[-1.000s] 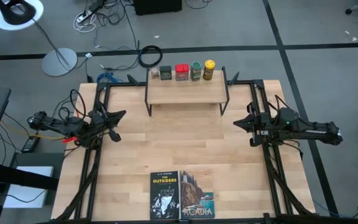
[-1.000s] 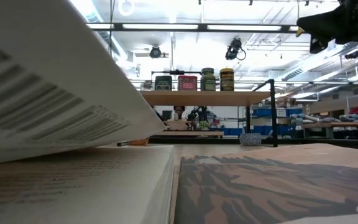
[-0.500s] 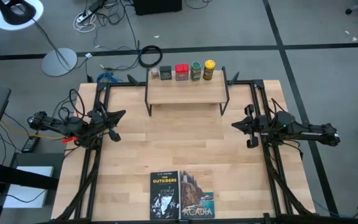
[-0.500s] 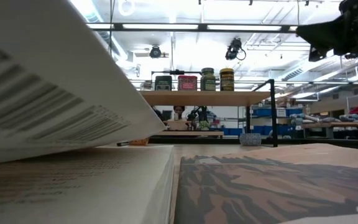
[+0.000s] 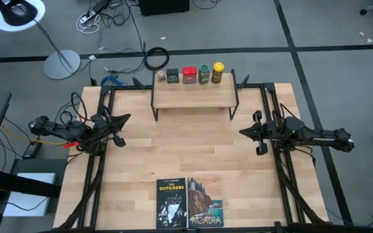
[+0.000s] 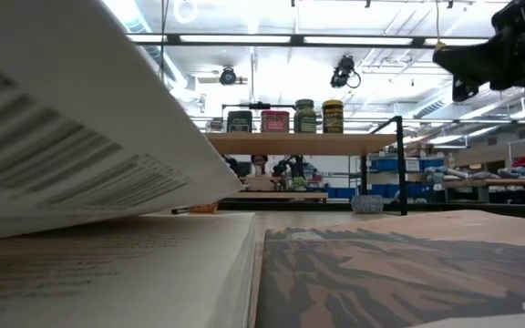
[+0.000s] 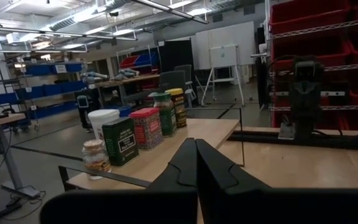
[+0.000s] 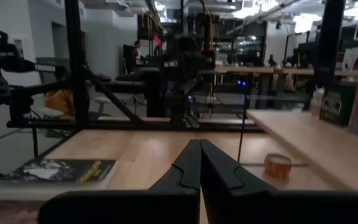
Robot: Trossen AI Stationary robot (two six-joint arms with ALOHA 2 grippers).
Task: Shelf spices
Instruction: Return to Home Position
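The shelf (image 5: 193, 97) stands at the far edge of the worktop (image 5: 193, 152). Well apart from the shelf, the left tool (image 7: 196, 144) hangs off its left end and the right tool (image 8: 199, 145) off its right, both clenched on nothing. The spices (image 5: 189, 75) line the shelf's back edge.

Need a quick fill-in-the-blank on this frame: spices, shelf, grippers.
On the shelf, the red tin sits between the dark tin and the jar with the ____ lid.
The yellow-lidded jar ends the row on the side of the ____ arm.
The left gripper and the right gripper are both ____.
Missing: green; right; shut.
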